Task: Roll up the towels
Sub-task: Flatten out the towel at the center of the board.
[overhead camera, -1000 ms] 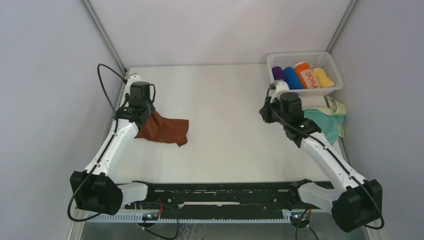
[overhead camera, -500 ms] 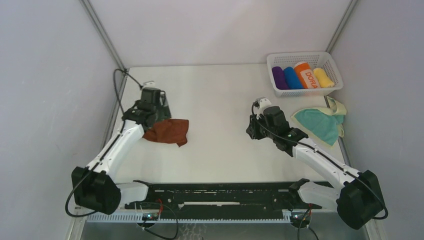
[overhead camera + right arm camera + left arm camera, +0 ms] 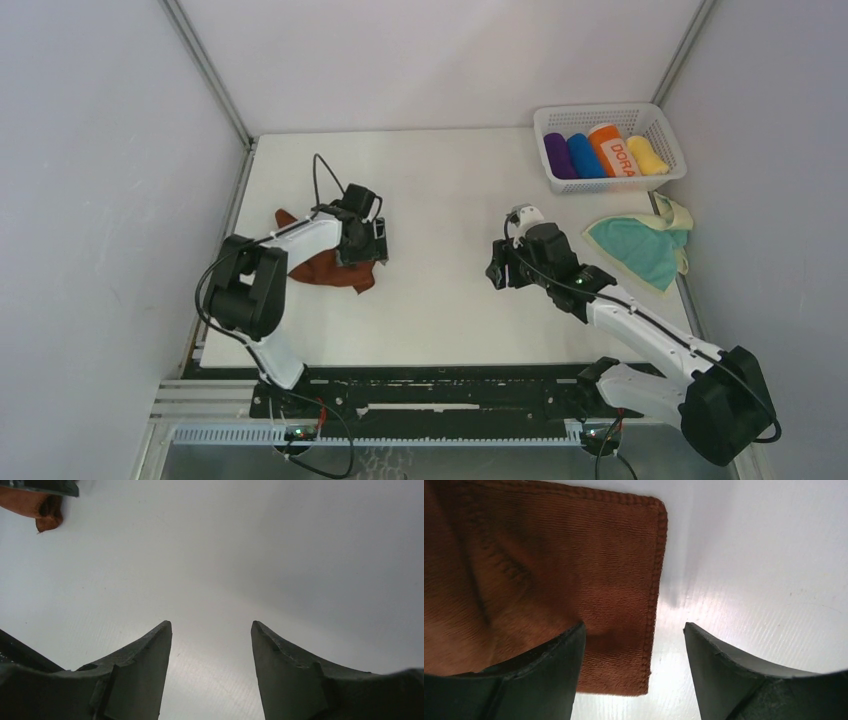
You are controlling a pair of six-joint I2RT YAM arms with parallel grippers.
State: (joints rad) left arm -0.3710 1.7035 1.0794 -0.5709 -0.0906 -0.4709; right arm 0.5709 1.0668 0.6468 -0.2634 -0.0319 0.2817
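The rust-brown towel (image 3: 318, 268) lies crumpled on the table's left side. My left gripper (image 3: 372, 240) hovers open over its right edge. In the left wrist view the towel's stitched corner (image 3: 549, 580) fills the left half. One fingertip (image 3: 569, 650) is above the cloth, the other above bare table, and the left gripper (image 3: 634, 627) holds nothing. The teal towel (image 3: 640, 250) with its cream side (image 3: 676, 212) lies at the right, below the basket. My right gripper (image 3: 497, 270) stands open over bare table left of that towel; the right wrist view shows the right gripper (image 3: 211, 625) empty.
A white basket (image 3: 615, 183) at the back right holds purple (image 3: 556, 155), blue (image 3: 585, 155), orange "DORA" (image 3: 616, 150) and yellow (image 3: 648, 155) rolls. Grey walls close in on both sides. A bit of the brown towel (image 3: 35, 507) shows at the top left of the right wrist view.
My left gripper opened, let go of the brown towel and swung from its left end to its right edge. My right gripper opened and drew left, away from the teal towel.
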